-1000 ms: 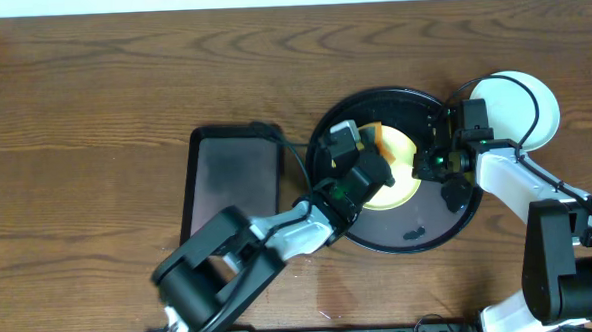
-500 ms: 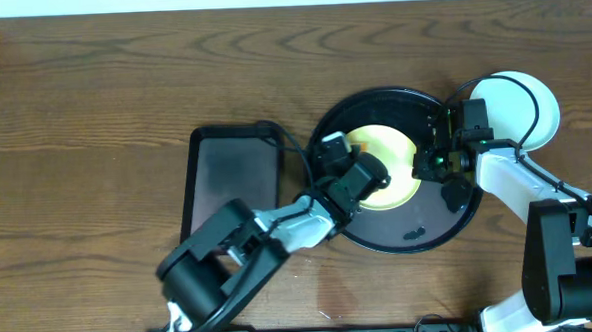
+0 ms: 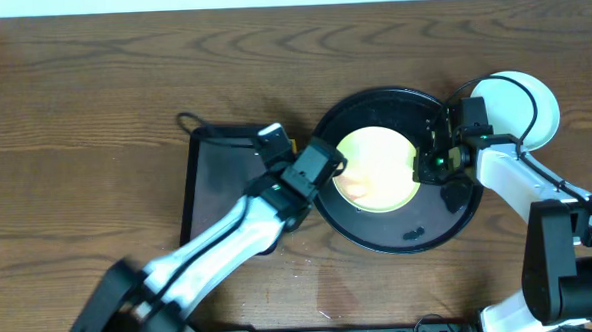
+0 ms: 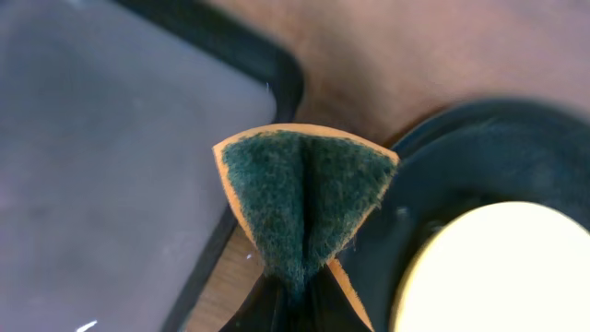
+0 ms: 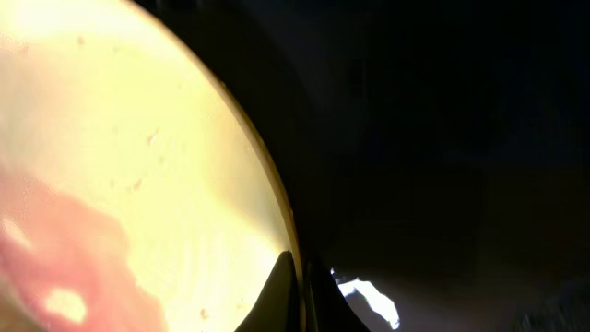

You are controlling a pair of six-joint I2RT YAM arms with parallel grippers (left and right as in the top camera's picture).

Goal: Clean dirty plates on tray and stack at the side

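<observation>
A yellow plate [image 3: 376,162] lies in the round black tray [image 3: 400,244] with a reddish smear [image 3: 355,188] on its left part. My right gripper [image 3: 424,166] is shut on the plate's right rim; in the right wrist view its fingertips [image 5: 288,286] pinch the rim of the plate [image 5: 138,138]. My left gripper [image 3: 291,149] is shut on a folded green and orange sponge [image 4: 302,203]. It hovers over the gap between the rectangular tray and the round tray's left rim [image 4: 461,129]. A pale plate [image 3: 519,106] rests on the table to the right of the tray.
A smaller black rectangular tray [image 3: 227,179] with a grey floor lies left of the round tray. A dark cable [image 3: 199,123] loops from my left gripper over that tray's far left corner. A small wet patch [image 3: 414,231] shows on the round tray's near floor.
My left gripper has carried the sponge left off the yellow plate to the edge of the rectangular tray, uncovering the plate. The right gripper has kept its hold on the rim.
</observation>
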